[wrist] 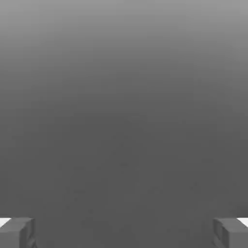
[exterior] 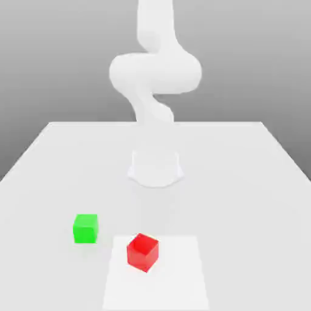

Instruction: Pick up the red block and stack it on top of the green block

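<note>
Arm (exterior: 155, 73) curled upright behind table (exterior: 243, 182); pincer (wrist: 124, 232) fingers spread wide apart, nothing between.

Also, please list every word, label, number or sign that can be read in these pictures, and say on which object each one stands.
None: no text, number or sign can be read anywhere.
The red block: plain faces.
The green block: plain faces.
The white table: no marking.
The white arm: no label or brand.
The claw fingertips: plain grey.
</note>
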Tool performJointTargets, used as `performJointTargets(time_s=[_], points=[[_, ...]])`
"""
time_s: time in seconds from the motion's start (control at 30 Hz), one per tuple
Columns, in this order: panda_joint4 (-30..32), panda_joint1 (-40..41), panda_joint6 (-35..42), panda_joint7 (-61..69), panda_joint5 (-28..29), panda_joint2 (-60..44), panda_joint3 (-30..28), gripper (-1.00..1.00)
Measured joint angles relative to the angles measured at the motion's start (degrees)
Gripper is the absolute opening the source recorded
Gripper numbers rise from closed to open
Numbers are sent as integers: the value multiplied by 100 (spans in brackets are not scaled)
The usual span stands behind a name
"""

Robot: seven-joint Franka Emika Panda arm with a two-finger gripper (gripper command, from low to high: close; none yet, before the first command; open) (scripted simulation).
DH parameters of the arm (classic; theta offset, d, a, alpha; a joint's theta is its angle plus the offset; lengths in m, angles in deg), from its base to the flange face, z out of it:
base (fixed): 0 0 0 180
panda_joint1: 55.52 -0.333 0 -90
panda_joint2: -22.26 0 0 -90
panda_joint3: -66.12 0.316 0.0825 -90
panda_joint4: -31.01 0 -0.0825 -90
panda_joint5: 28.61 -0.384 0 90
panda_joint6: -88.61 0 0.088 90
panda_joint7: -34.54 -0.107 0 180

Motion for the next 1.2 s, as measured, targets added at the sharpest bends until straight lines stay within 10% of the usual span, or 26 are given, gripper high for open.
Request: performJointTargets(time_s=[0.53,0.9,1.2], points=[[1521,-381,-1458,-534,-1297,-2893,-376,0],[2487,23,-2587,-2518,232,-4206,-333,0],[2359,22,-3203,-2502,210,-4902,-232,0]])
